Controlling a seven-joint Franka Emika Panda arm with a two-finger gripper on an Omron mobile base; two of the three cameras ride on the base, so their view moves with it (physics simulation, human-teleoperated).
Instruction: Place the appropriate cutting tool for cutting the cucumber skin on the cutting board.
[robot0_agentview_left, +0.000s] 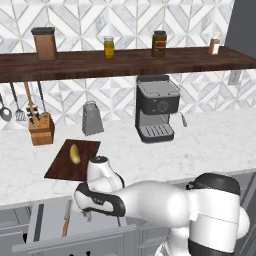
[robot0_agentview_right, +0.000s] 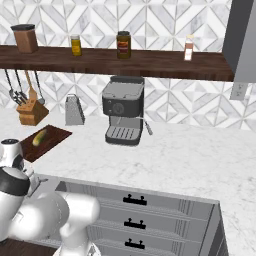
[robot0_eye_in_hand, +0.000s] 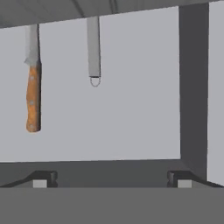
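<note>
Arm shell: glossy white, rounded, tube-like segments, seen in both base views in front of the worktop (robot0_agentview_left: 210, 145)
Joints: dark grey to black bands between the white segments; a broad dark cap tops the big segment nearest the base
Wrist: white rounded knob with a small grey cap, just in front of the worktop edge
Hand (robot0_eye_in_hand: 112, 179): two small dark fingertips (robot0_eye_in_hand: 43, 178) with pale grey square pads, set wide apart
Markings: none legible

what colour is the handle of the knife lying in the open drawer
Orange-brown, with a grey blade. The knife shows best in the hand view, lying beside the all-grey peeler.
</note>
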